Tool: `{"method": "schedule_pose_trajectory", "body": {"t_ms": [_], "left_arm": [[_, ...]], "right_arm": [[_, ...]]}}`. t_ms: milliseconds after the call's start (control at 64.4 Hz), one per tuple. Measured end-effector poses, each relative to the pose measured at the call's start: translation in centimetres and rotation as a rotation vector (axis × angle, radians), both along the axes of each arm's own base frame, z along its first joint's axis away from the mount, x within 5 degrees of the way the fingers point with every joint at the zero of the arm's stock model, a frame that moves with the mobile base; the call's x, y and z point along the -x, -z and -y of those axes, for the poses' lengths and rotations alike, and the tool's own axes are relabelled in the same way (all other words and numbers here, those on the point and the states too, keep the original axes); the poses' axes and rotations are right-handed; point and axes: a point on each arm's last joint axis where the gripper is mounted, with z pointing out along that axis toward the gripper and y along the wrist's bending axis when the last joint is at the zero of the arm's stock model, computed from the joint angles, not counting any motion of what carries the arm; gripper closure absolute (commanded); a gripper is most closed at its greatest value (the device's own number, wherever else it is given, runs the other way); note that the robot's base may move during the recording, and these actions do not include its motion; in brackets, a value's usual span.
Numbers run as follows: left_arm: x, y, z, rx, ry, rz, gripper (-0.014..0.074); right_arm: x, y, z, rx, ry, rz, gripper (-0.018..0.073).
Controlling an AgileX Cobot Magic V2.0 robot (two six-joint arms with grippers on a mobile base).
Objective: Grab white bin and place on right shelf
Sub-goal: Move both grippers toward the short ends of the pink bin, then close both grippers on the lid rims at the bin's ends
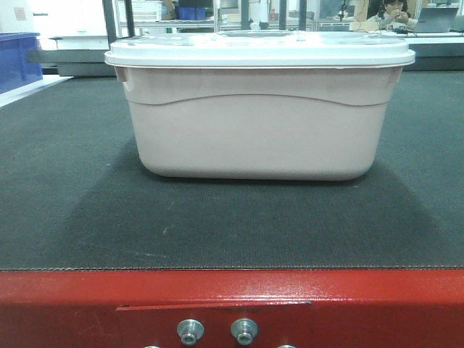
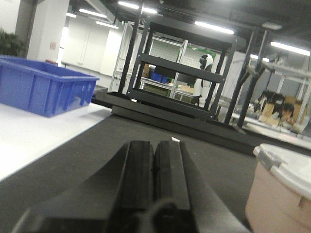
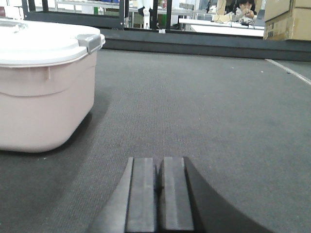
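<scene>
The white bin (image 1: 254,123), a pale pinkish tote with a flat white lid, stands on the dark mat (image 1: 72,210) of the red-framed table (image 1: 362,304), centred in the front view. In the left wrist view its corner (image 2: 282,194) shows at the lower right; my left gripper (image 2: 154,145) is shut and empty to its left, apart from it. In the right wrist view the bin (image 3: 43,97) fills the left side; my right gripper (image 3: 159,162) is shut and empty, low over the mat to the bin's right. The right shelf is out of view.
A blue plastic bin (image 2: 43,87) sits on a white surface at the left, also seen as a blue bin (image 1: 18,61) at the front view's left edge. Black racks (image 2: 180,82) stand behind the table. Cardboard boxes (image 3: 289,19) and a seated person (image 3: 245,7) are beyond.
</scene>
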Motion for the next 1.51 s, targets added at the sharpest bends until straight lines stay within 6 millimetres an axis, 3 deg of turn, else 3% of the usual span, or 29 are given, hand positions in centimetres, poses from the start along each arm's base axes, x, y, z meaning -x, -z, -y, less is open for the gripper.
{"method": "schedule_pose_trajectory", "body": {"t_ms": [140, 218, 451, 559, 730, 823, 901, 1165, 1398, 1507], "left_arm": [[0.0, 0.0, -0.1, 0.031, -0.002, 0.005, 0.0713], [0.0, -0.4, 0.2, -0.026, 0.016, -0.023, 0.0713], [0.7, -7.5, 1.0, -0.283, 0.042, -0.127, 0.0699], [-0.2, -10.9, 1.1, -0.284, 0.066, -0.197, 0.061], [-3.6, -13.6, 1.4, -0.19, 0.129, -0.309, 0.033], [-6.0, -13.7, 1.9, -0.115, 0.189, -0.398, 0.0253], [-7.8, -13.3, 2.6, -0.02, 0.267, -0.486, 0.0222], [-14.2, -13.1, 6.1, 0.128, 0.532, -0.743, 0.0097], [-21.0, -14.4, 8.5, 0.237, 0.773, -0.762, 0.0096], [-24.4, -14.1, 8.6, 0.345, 0.917, -0.773, 0.0096]], "right_arm": [[0.0, 0.0, 0.0, -0.002, 0.0, -0.007, 0.0491], [0.1, -1.0, 0.0, -0.008, -0.001, 0.022, 0.0491], [0.8, -6.9, -0.1, -0.101, -0.017, 0.157, 0.0482], [0.2, -9.6, -0.1, -0.149, -0.024, 0.158, 0.041], [-2.1, -12.4, -0.1, -0.204, -0.025, 0.106, 0.0137], [-3.9, -13.3, -0.1, -0.229, -0.021, 0.052, -0.001], [-5.3, -13.7, -0.1, -0.255, -0.023, 0.011, -0.0076], [-10.3, -15.1, -0.7, -0.507, -0.059, -0.184, -0.0075], [-14.2, -16.2, -2.3, -0.741, -0.162, -0.404, -0.0075], [-15.9, -16.5, -2.9, -0.834, -0.205, -0.495, -0.0075]]}}
